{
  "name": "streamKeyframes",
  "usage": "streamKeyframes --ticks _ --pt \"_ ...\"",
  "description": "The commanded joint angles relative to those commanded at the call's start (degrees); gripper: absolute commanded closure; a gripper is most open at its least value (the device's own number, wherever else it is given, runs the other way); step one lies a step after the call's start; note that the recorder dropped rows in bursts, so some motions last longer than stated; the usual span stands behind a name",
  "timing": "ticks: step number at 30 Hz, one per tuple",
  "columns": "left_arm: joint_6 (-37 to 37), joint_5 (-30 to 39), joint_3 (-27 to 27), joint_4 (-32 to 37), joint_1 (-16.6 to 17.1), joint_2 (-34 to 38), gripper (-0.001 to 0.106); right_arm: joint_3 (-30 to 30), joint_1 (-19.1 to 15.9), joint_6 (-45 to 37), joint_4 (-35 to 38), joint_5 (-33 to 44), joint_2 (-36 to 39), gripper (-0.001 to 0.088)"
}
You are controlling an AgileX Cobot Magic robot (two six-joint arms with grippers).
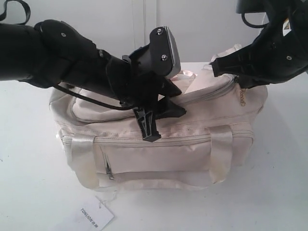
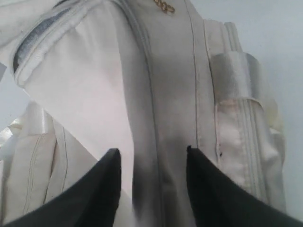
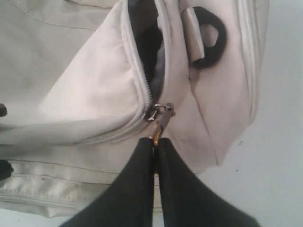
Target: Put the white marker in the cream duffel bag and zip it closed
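Hidden or cut off
Your left gripper [image 1: 161,120] masks the top of the cream duffel bag [image 1: 192,149]; the paper tag [image 1: 94,215] runs off-frame.

I see a white surface [image 1: 281,187] carrying the cream duffel bag [image 1: 163,156]; a white paper tag [image 1: 95,215] printed TONLION lies flat just in front of it.

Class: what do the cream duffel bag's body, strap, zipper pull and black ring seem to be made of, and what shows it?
Cream duffel bag body: soft matte woven fabric; it creases and sags. Strap: satin-like ribbon, glossy sheen. Zipper pull: probably metal, silver and gold glint. Ring: smooth black, plastic or coated metal; unclear.
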Motion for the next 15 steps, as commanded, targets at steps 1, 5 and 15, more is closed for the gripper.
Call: streamKeyframes --ticks 1,5,15 --pt "-1.55 1.07 0.0 0.0 0.0 -1.3 0.05 0.0 0.0 0.0 0.31 0.26 0.0 0.0868" --pt "-1.84 9.66 0.0 0.0 0.0 -3.72 0.05 0.0 0.0 0.0 1.3 0.67 0.0 0.0868" --pt "-1.22 18.24 0.0 -0.13 0.0 -1.09 0.055 0.0 0.0 0.0 1.65 0.81 0.0 0.0868"
